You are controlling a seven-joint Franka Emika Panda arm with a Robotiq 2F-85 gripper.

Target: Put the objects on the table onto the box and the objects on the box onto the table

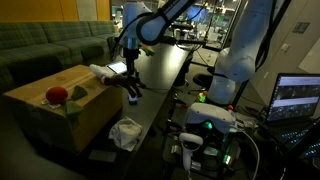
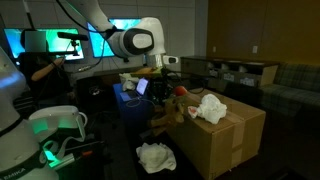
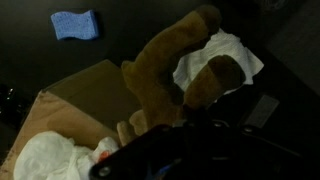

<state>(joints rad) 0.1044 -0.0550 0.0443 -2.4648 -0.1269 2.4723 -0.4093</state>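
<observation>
Between the box [image 1: 45, 105] and the table [image 1: 165, 75], the gripper [image 1: 131, 90] hangs low with its jaws pinched nearly all the way together on a brown plush toy [image 3: 165, 75]. The wrist view shows the toy's soft body running up and away from the fingers. That picture is dim and blurred, so the exact part being pinched is hard to make out, though it looks like a limb or a fold of the plush. A tight squeeze makes sense here: stuffed fabric gives way under pressure, and a loose hold would let it slip out during a carry. The toy seems to be in the air, near the box's edge on the table side, resting on neither surface. The frames alone do not show which of the two it is bound for. A red object [image 1: 56, 95] and a crumpled white cloth [image 2: 210, 107] lie on the flat cardboard top, so by the task they belong on the table. A blue sponge [image 3: 75, 25] lies on the dark tabletop, well apart from the toy, and would need to go onto the box. Another white cloth [image 1: 127, 132] sits on the tabletop beside the box. The swap looks only partly done, with several pieces left to move.
</observation>
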